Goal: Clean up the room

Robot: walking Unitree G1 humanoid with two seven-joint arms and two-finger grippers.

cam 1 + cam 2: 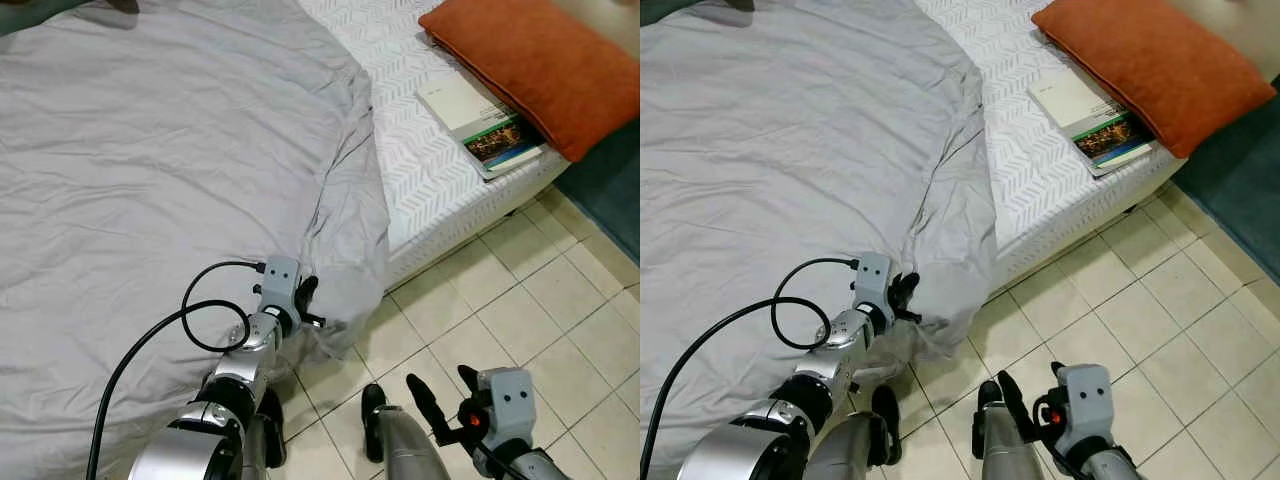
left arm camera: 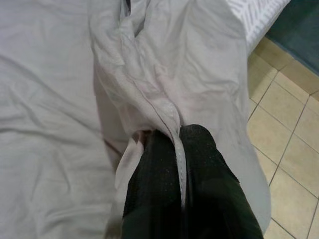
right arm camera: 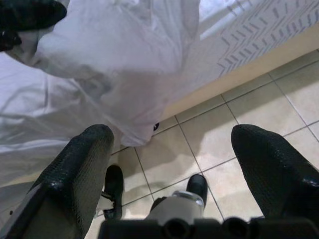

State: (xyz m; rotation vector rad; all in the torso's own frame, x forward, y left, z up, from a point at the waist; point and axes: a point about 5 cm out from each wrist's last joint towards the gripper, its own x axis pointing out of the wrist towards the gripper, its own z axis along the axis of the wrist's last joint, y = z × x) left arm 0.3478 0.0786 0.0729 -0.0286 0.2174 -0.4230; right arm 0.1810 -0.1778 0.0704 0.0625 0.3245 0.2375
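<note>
Bedroom: cream tiled floor [image 1: 520, 320], a bed with a white patterned mattress [image 1: 420, 160] along its edge.

Item one, grey sheet [image 1: 150, 170]: spread over most of the bed, wrinkled, its corner hanging off the mattress edge toward the floor. My left gripper [image 1: 308, 300] is at that hanging corner, and in my left wrist view my two black fingers [image 2: 154, 184] are pressed together with a fold of the sheet's hem pinched between them.

Item two, my right gripper [image 1: 445, 400]: high over the tiles just beside the bed, fingers spread wide apart, holding nothing.

Item three, orange pillow [image 1: 540, 65]: at the head end, lying on the bare mattress.

Item four, book [image 1: 480, 125]: flat on the mattress, touching the pillow, partly tucked under it.
</note>
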